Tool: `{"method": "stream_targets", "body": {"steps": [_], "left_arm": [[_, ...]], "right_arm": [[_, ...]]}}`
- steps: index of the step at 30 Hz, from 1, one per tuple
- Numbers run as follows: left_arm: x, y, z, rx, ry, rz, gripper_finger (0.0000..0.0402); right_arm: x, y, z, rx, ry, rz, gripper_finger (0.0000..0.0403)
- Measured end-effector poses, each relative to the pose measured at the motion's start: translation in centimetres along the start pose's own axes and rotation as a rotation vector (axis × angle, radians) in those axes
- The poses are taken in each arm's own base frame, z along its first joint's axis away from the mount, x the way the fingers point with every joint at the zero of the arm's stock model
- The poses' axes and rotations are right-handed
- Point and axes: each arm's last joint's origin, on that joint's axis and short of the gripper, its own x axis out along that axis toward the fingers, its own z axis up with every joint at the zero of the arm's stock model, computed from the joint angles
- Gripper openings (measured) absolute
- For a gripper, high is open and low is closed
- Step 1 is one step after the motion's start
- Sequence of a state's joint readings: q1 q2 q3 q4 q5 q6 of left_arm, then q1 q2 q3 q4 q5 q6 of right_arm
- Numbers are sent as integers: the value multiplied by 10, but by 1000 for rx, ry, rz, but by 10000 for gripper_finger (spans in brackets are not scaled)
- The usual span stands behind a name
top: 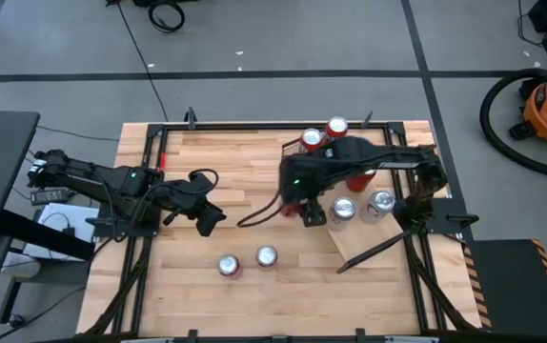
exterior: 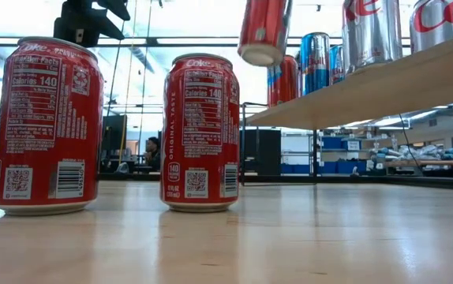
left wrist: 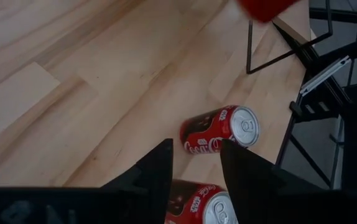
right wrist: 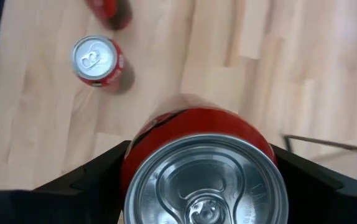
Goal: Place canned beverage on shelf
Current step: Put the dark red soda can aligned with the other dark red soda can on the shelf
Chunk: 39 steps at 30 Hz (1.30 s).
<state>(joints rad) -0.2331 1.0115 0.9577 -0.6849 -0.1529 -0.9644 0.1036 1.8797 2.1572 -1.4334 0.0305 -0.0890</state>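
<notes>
My right gripper is shut on a red cola can, which is raised above the table left of the sloped light wood shelf. In the low view the can hangs tilted in the air. Several cans stand on the shelf, among them two silver ones. Two more red cans stand upright on their bases on the tabletop near its front edge. My left gripper is open and empty, hovering over the table left of centre, just behind those two cans. My right gripper pinches the can's side wall between its two fingers, one on each opposite side, near the top end. The fingers come from above, pointing down along the can. The can is lifted clear of the table, top up and a little tilted.
The shelf's thin black metal supports stand on the table well away from the two loose cans. A black frame runs around the tabletop. Bare wood lies in the table's middle and far left.
</notes>
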Motion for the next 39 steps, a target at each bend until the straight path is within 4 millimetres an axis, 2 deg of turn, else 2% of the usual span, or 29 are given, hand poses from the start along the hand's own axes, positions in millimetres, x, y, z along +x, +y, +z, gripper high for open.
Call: {"method": "stream_targets", "body": {"steps": [4,11,17,21,31,39], "left_arm": [[0,0,0,11,-1,2,144],[0,0,0,16,-1,2,144],[0,0,0,15,-3,3,144],[0,0,0,15,-8,6,144],[0,0,0,15,-8,7,144],[0,0,0,16,-9,7,144]], "right_arm": [[-19,-5,-10,22,-6,-52,324],[-37,-20,-28,88,50,-75,324],[-47,-23,-34,97,35,-82,325],[-44,-23,-33,81,35,-76,325],[-13,-30,-42,98,146,-51,325],[-11,-27,-55,127,159,-47,325]]}}
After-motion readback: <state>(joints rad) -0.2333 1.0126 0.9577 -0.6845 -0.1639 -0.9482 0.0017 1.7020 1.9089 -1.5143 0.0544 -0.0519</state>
